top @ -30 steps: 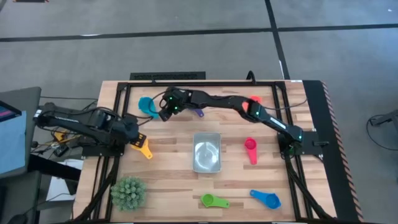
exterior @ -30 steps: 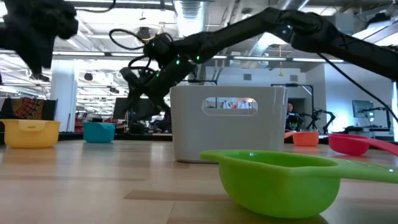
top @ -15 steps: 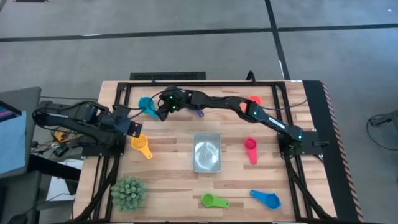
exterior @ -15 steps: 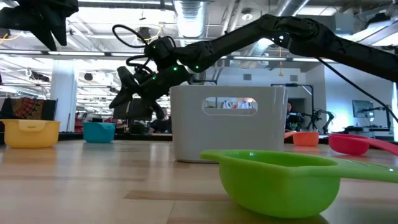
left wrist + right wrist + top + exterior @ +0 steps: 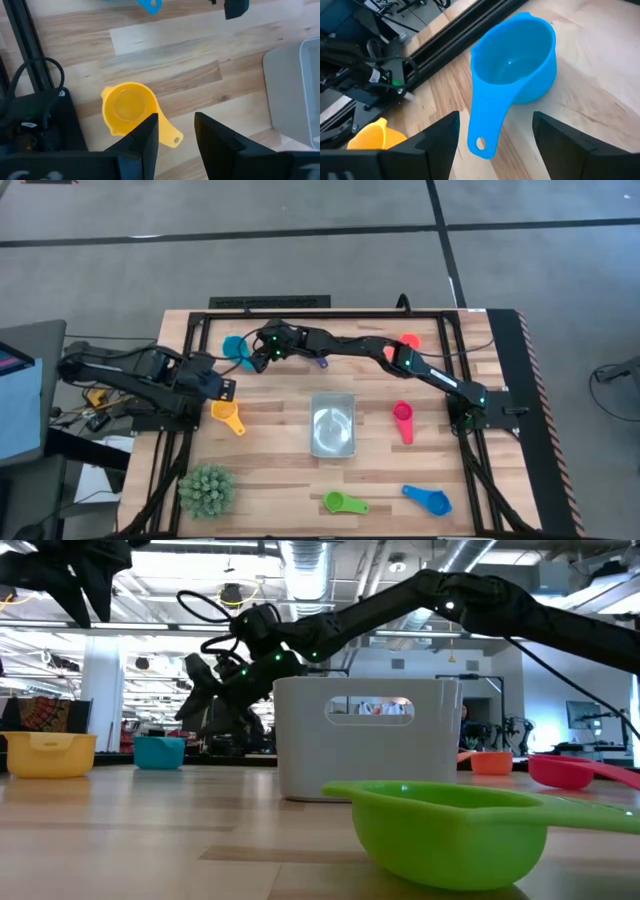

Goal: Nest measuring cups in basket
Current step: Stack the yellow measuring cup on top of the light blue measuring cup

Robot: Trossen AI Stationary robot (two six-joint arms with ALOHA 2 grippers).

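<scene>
So the basket (image 5: 333, 425) sits pretty much dead centre on the wooden surface (image 5: 270, 470), and as far as I can see from above there's nothing in it, just the pale grey floor catching some glare. That means the nesting hasn't really started: zero cups in, all of them left to go.

Cups are scattered all around it. Teal cup (image 5: 236, 348) is up at the far left, yellow cup (image 5: 228, 415) is on the left side closer to the basket, the pink cup (image 5: 403, 419) is off to the basket's right, and the green cup (image 5: 341, 502) and blue cup (image 5: 428, 499) are down along the near edge. There's a bit of purple cup (image 5: 320, 362) poking out under the right arm, and an orange cup (image 5: 409, 340) at the far right, partly hidden by that same arm. All well apart from each other, none stacked.

The right gripper (image 5: 492, 137) is reached way across to the far left and its fingers are spread wide, straddling the handle of the teal cup without pinching it, so I'd guess that's the first one about to get picked. The left gripper (image 5: 175, 132) hangs over the yellow cup, fingers partly parted and holding nothing.

The only other thing out there is the spiky green plant ball (image 5: 206, 488) in the near-left corner, not part of the job.
</scene>
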